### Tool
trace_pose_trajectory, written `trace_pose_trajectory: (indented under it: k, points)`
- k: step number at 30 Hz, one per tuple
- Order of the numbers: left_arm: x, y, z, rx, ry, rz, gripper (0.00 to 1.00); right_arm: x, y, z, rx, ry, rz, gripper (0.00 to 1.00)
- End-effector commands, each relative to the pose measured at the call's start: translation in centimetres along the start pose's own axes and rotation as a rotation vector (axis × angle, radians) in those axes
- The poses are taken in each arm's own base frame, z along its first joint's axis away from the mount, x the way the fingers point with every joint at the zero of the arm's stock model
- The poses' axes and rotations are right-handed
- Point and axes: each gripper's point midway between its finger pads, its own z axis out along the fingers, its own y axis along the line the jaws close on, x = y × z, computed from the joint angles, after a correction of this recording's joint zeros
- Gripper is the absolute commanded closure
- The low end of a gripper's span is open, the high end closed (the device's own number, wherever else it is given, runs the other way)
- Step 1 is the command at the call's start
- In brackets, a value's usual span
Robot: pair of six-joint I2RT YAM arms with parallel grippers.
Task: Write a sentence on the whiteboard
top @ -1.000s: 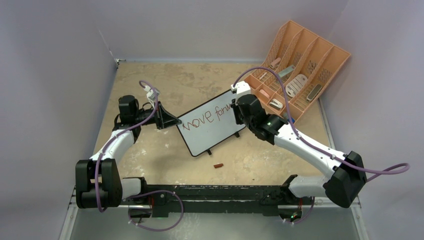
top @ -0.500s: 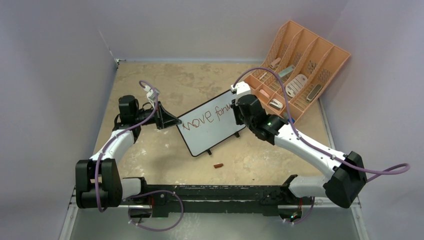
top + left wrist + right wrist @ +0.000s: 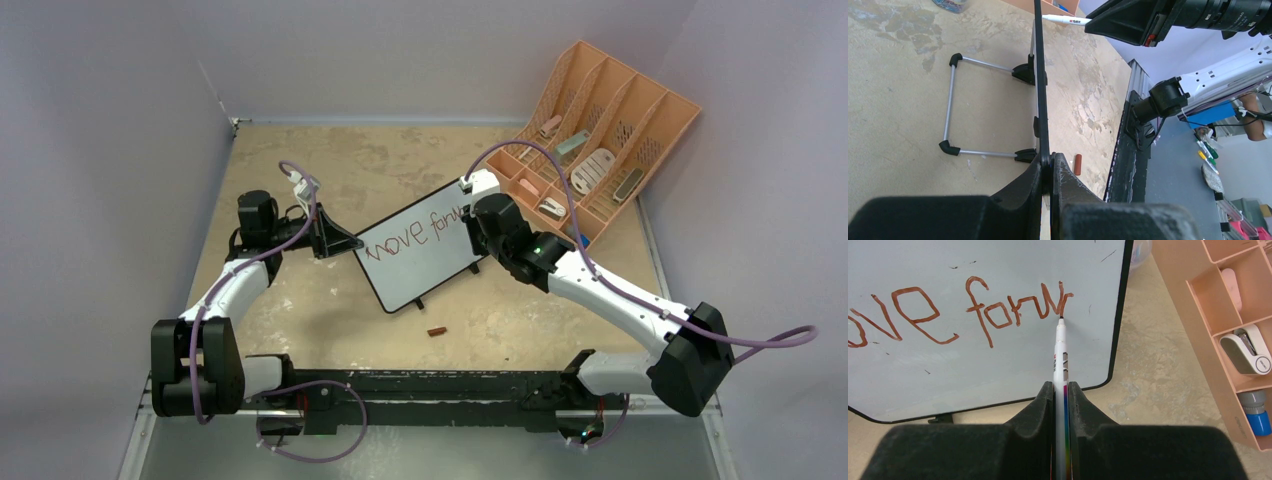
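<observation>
Steadiness counts: with left gripper pinching the whiteboard and right gripper clamping the marker, we should press lightly.

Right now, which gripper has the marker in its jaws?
The right gripper, shut on the marker, whose tip sits at the last letter written on the whiteboard. The left gripper clamps the whiteboard's edge instead.

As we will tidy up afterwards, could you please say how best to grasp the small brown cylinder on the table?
Probably from straight above, closing across the middle of the cylinder: it lies flat on the table, apart from the whiteboard, with both long sides free.
</observation>
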Motion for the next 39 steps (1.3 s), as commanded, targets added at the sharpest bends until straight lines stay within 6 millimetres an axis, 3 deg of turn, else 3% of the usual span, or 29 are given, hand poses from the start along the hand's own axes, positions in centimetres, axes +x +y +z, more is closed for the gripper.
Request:
trace_pose_trajectory:
  k: [1, 25, 39]
  points:
    - [-0.6, 0.3, 0.2, -0.003, -0.002, 0.054, 1.0, -0.8, -0.8, -0.3, 0.04, -0.032, 0.016, 1.0]
    - [-0.6, 0.2, 0.2, 0.002, 0.0, 0.054, 1.0, -4.8, -0.7, -0.5, 0.042, -0.13, 0.03, 1.0]
    - [-0.6, 0.2, 0.2, -0.001, 0.0, 0.055, 1.0, -3.3, -0.8, -0.2, 0.044, -0.092, 0.021, 1.0]
